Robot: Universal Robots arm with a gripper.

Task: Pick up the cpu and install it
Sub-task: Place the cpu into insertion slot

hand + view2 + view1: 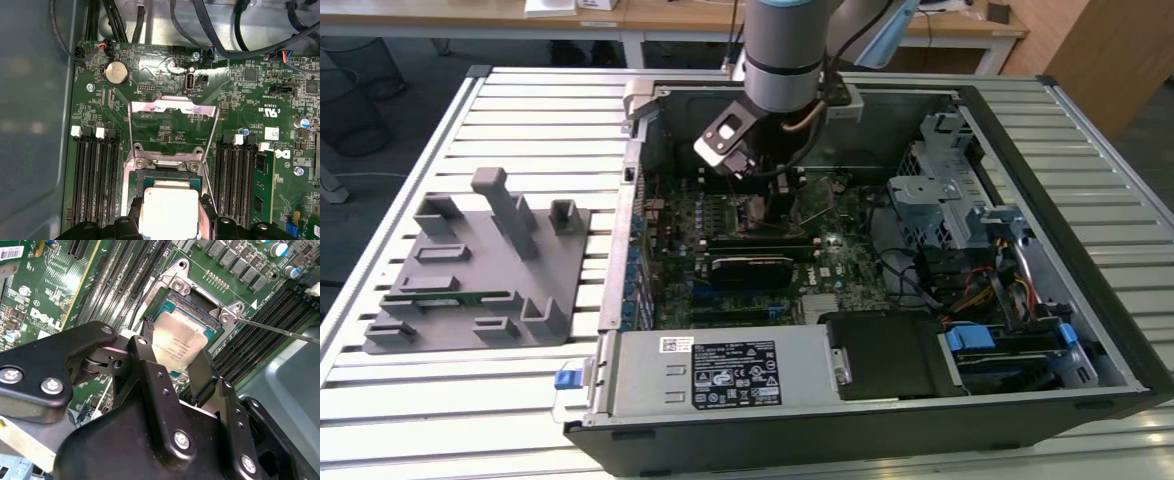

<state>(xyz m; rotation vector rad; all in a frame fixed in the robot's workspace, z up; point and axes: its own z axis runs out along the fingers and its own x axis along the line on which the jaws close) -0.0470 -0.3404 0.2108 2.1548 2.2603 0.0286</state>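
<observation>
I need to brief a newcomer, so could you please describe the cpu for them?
Inside the open computer case, find the green motherboard and its metal-framed socket between the black memory slots. The cpu is the flat square there with a shiny silver top, held by the black gripper.

cpu: shiny metal | fingers: matt black | socket frame: bare metal

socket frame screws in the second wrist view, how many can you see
2. One screw sits at the frame end away from the lever, the other screw beside the lever. The cpu and gripper may hide more.
</observation>
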